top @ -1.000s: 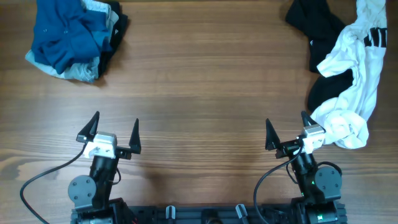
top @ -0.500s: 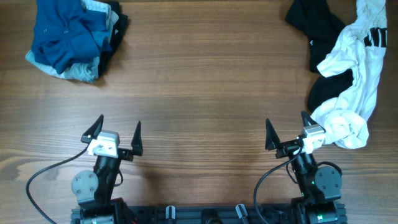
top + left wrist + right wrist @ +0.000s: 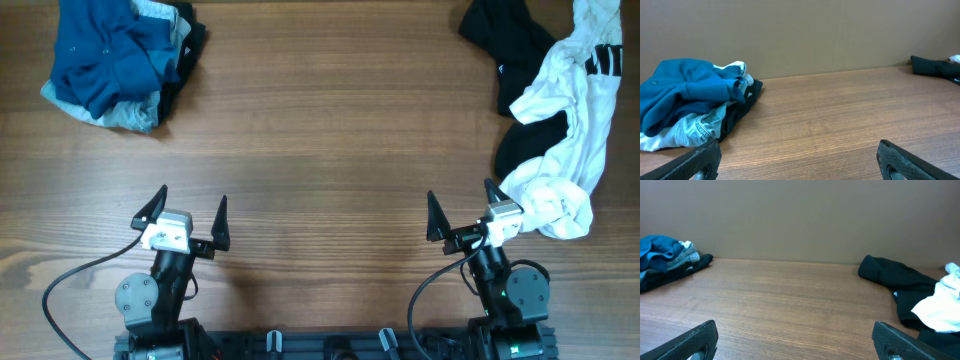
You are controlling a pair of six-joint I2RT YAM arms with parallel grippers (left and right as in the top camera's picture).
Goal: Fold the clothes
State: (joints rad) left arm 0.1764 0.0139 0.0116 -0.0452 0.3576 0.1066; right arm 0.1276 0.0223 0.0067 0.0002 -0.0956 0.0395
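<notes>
Blue shirt (image 3: 100, 50) atop pale garment (image 3: 133, 116), perhaps denim, at table (image 3: 320, 150) corner.

Wooden bench, plain wall behind

The bench (image 3: 330, 150) is brown wood, its grain running in long streaks from side to side in the overhead view. Past its far edge, both wrist views show a flat, matte tan-brown wall (image 3: 815, 35) of one even colour.

Ahead of the left hand (image 3: 191, 196), the crumpled deep-blue shirt (image 3: 105, 50) is thin, soft, matt cloth; the brown wood-grain surface (image 3: 320, 140) looks smooth and matt.
</notes>
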